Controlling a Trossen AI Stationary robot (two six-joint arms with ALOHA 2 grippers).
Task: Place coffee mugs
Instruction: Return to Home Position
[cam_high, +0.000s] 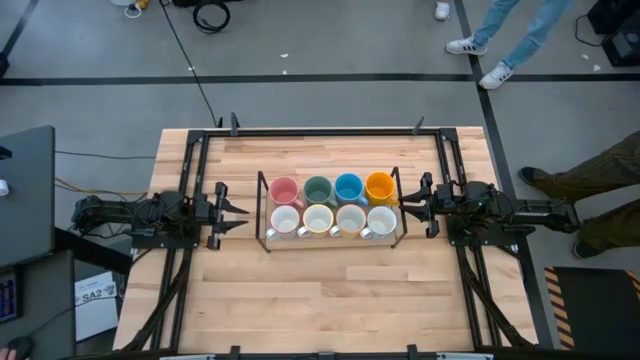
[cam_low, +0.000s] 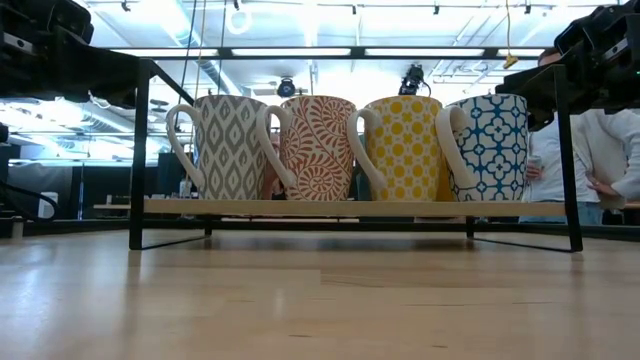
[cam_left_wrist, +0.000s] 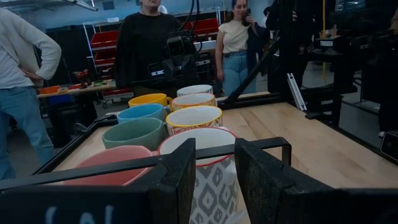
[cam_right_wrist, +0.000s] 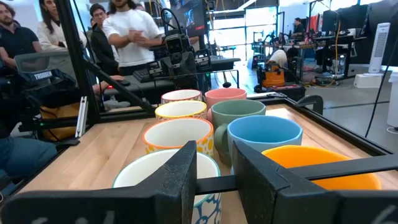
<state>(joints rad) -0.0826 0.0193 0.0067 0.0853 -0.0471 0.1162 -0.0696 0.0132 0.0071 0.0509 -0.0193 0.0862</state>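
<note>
Eight mugs (cam_high: 318, 218) between both end effectors (cam_high: 238, 212) (cam_high: 407, 207)

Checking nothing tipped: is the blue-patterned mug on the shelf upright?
Upright. In the low view the blue-patterned mug stands base-down on the shelf board, with its rim level at the top.

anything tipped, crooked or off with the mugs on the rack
Nothing stands out. All eight coffee mugs stand upright in two straight rows of four on the shelf, none tipped or visibly chipped. The left tool and right tool sit clear at either side.
</note>
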